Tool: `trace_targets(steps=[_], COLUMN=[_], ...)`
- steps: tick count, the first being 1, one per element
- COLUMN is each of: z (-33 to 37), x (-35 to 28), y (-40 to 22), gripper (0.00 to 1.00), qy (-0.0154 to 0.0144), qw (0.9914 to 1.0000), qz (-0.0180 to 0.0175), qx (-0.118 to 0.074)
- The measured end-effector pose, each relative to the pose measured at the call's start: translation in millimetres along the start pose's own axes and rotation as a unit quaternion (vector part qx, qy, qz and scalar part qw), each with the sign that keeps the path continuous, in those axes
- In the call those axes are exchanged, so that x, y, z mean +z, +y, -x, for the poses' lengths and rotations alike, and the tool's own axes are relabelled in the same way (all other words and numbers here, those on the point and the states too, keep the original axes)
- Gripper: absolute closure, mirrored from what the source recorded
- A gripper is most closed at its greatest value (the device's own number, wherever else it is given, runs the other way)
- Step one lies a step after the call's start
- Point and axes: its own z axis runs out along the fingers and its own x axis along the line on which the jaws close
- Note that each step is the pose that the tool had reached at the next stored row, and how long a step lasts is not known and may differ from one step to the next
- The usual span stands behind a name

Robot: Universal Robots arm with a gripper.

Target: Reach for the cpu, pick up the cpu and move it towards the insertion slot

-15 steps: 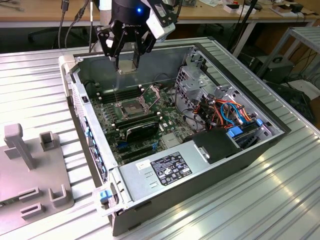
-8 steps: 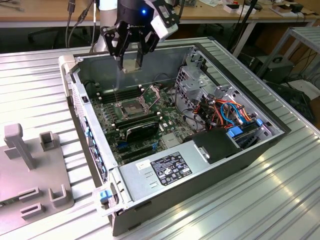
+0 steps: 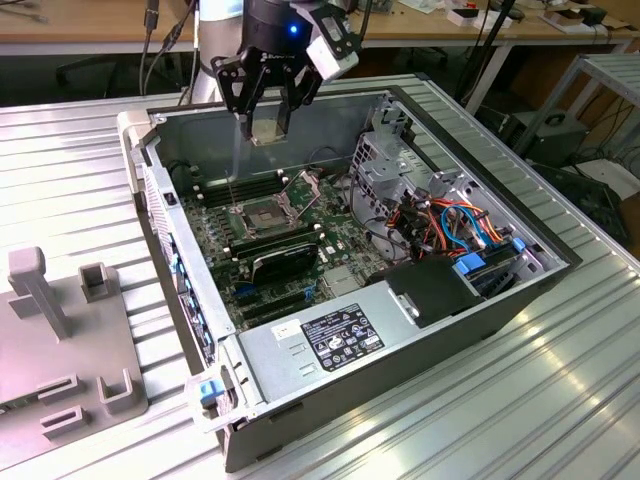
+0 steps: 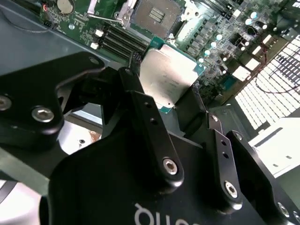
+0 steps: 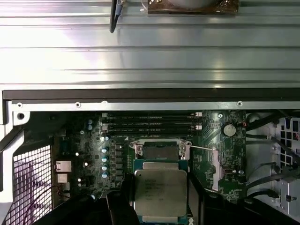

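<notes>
Clamping the cpu (image 4: 168,77) between its fingers, the gripper (image 3: 268,125) hangs above the open computer case (image 3: 480,310) holding the insertion slot (image 3: 262,217).

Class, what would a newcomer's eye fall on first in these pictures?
The gripper holding the cpu between its fingers, above the open computer case. Beneath lies the green motherboard with the insertion slot, its plate raised.

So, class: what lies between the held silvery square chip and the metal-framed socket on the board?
Nothing: in the first wrist view, cpu overlaps insertion slot with no bare board between.
</notes>
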Motion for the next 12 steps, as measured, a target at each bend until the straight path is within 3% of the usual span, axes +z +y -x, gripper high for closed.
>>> trace_targets(steps=[5,12], z=[5.3,6.1], x=[5.5,5.4], y=[3.8,3.9], gripper=[0.45,0.45], qy=[0.0005,0.0005], qw=[1.0,1.0], qz=[0.0,0.0], qx=[0.0,0.0])
